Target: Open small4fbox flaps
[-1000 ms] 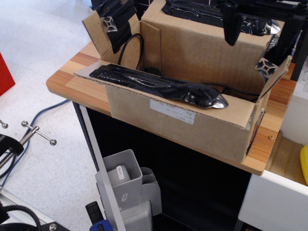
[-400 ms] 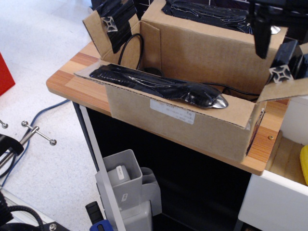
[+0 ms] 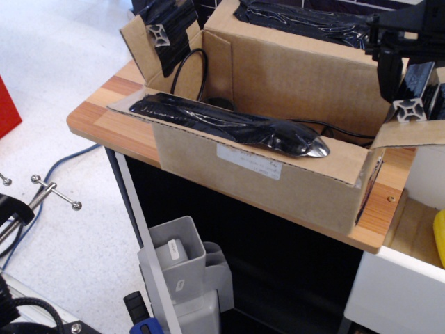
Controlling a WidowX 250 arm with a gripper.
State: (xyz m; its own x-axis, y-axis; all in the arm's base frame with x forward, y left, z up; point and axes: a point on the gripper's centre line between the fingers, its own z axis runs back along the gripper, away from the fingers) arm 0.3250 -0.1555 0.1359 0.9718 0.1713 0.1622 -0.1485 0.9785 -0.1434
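Observation:
The small4fbox (image 3: 306, 184) is a brown cardboard box on the wooden table, with a white label (image 3: 249, 161) on its near long side. The near long flap (image 3: 229, 125) with its glossy black strip lies folded outward. The far long flap (image 3: 299, 17) leans back. The left short flap (image 3: 139, 42) stands up and outward. The right short flap (image 3: 410, 133) lies folded outward, nearly flat, its metal piece (image 3: 408, 109) showing. My black gripper (image 3: 384, 69) hangs at the top right, just above this flap. I see only one finger clearly.
The wooden table (image 3: 104, 118) ends just in front of the box. A black cable (image 3: 188, 69) loops inside the box. A grey bin (image 3: 174, 257) stands below the table. A white cabinet (image 3: 396, 285) with a yellow object (image 3: 439, 236) is at the right.
My gripper has moved right, from over the far long flap to the box's right end. The right short flap has swung from upright to nearly flat outward.

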